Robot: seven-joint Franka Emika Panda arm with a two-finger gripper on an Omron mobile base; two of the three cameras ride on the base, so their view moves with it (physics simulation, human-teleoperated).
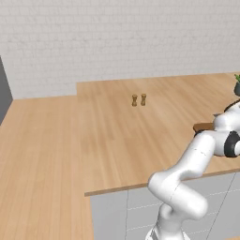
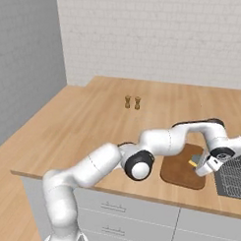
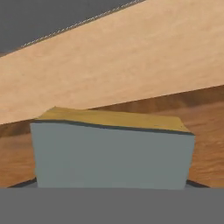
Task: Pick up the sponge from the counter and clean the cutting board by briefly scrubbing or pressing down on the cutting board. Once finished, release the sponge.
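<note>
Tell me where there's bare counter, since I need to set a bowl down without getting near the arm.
The counter is bare left of the two shakers, out to the grey wall, and in front of them toward the near edge. It is crowded at the right: the pincer holds the sponge over the cutting board, beside the dark gridded panel.

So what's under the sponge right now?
The cutting board lies beneath the sponge, which the gripper holds at the board's right edge. Whether the sponge touches the wood cannot be seen; the sponge itself covers that spot.
</note>
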